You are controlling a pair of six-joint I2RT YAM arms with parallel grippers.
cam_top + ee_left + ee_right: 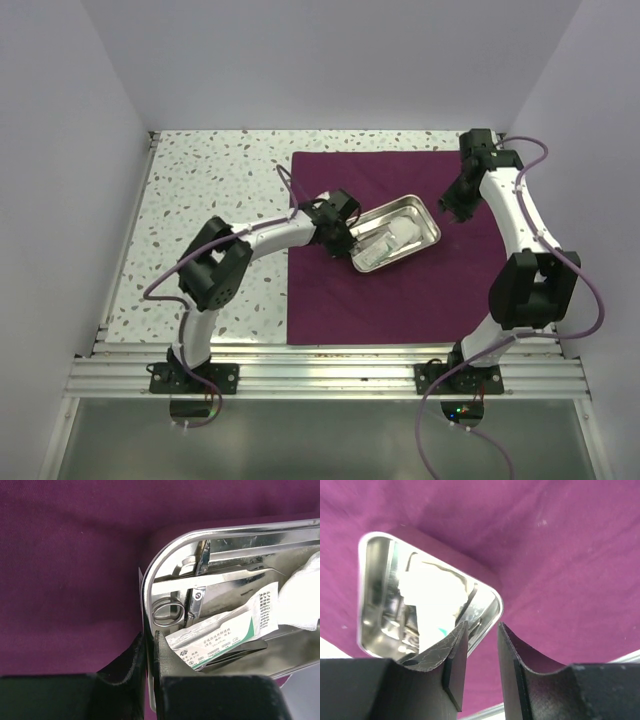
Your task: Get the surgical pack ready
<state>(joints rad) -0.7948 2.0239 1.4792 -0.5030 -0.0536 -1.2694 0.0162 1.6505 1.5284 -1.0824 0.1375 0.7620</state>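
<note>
Purple-maroon drape (400, 300) as base layer, flat on tabletop (200, 200); on it, steel tray (420, 212) with scissors (195, 600), pouch (220, 630), gauze (302, 600). Pinching tray's rim with left gripper (149, 655), clamped tight (presumably to steady or drag it). Holding right gripper (458, 208) just beside opposite corner, jaws parted, nothing grasped; likely poised for a second grip.

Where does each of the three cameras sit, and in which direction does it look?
Top external: above and behind, looking down at the purple drape and steel tray; left arm and right arm show.
Left wrist: looks along the left gripper, shut on the tray's rim.
Right wrist: looks down past the open right gripper at the tray's other end.
All share tray and drape.
</note>
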